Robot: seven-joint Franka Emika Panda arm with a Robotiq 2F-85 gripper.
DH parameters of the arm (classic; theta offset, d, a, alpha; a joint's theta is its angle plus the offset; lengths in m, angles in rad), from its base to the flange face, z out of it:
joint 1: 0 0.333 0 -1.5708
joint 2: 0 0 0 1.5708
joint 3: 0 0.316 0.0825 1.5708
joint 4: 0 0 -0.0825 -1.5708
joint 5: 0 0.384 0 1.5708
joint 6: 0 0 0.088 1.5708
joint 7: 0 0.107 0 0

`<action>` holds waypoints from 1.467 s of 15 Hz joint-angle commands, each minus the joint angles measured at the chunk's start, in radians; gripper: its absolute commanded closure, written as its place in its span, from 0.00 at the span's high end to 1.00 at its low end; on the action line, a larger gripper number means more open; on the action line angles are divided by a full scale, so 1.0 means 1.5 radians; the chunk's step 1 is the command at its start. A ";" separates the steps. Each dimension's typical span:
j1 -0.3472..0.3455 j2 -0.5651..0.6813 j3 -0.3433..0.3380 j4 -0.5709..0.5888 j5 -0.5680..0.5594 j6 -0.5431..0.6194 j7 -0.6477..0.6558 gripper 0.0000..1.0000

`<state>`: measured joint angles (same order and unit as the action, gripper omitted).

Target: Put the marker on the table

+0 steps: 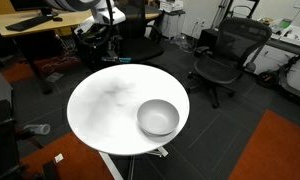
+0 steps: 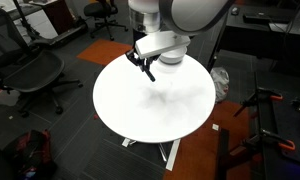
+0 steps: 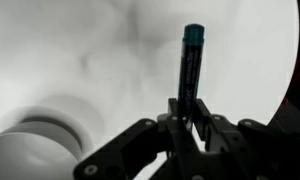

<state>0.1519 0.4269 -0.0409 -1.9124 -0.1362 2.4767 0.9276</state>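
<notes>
The marker, a thin dark stick with a teal cap, stands up between my jaws in the wrist view. My gripper is shut on its lower end. In an exterior view my gripper hangs a little above the far left part of the round white table. The marker shows there as a small dark stick. The table also shows in the other exterior view, where my gripper is at the top of the frame. The white tabletop lies below the marker.
A grey bowl sits on the table near its edge and shows at the lower left of the wrist view. Black office chairs stand around the table. A wooden desk is behind it.
</notes>
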 commanded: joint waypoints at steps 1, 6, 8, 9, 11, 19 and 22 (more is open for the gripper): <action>0.025 0.043 -0.021 0.036 -0.008 -0.004 0.025 0.05; 0.036 0.095 -0.035 0.068 -0.003 -0.011 0.022 0.05; 0.038 0.114 -0.040 0.080 0.000 -0.014 0.019 0.05; 0.038 0.123 -0.041 0.086 0.001 -0.013 0.017 0.05; 0.037 0.142 -0.041 0.099 0.009 -0.017 0.014 0.05; 0.038 0.201 -0.044 0.141 0.022 -0.036 0.011 0.05; 0.046 0.212 -0.042 0.151 0.023 -0.051 0.016 0.05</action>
<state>0.1951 0.7238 -0.0898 -1.7282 -0.1249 2.4528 0.9315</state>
